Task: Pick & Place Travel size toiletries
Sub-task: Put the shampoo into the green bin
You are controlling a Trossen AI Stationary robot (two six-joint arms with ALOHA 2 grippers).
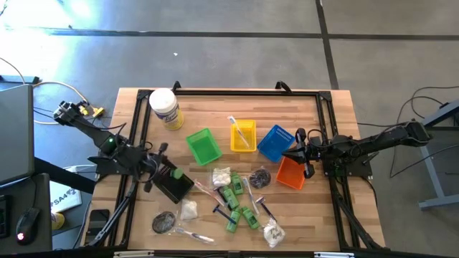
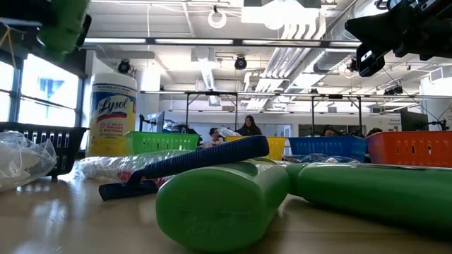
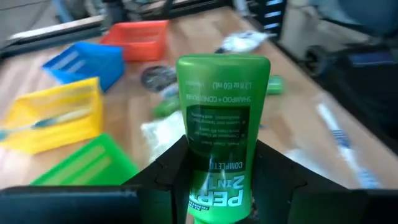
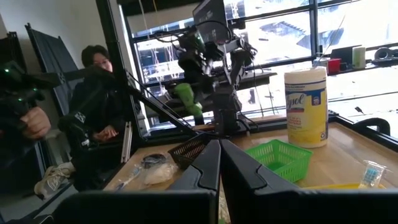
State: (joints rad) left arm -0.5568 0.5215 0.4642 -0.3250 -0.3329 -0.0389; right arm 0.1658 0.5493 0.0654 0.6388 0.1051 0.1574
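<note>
The left tool [image 3: 214,171] grips a green tube [image 3: 222,134], lifted clear of the counter [image 1: 215,100] above the black tray [image 1: 174,186]; the carry step looks to be in hand, and the next move probably calls for bringing the tube over a tray, perhaps the green tray [image 1: 204,146], lowering, then letting go; other toiletries [image 1: 240,204] lie loose mid-counter; the right tool [image 1: 307,170] hangs closed and empty by the orange tray [image 1: 290,174].

Overhead, table-level and wrist views (both close) share the table [image 1: 326,122].
</note>
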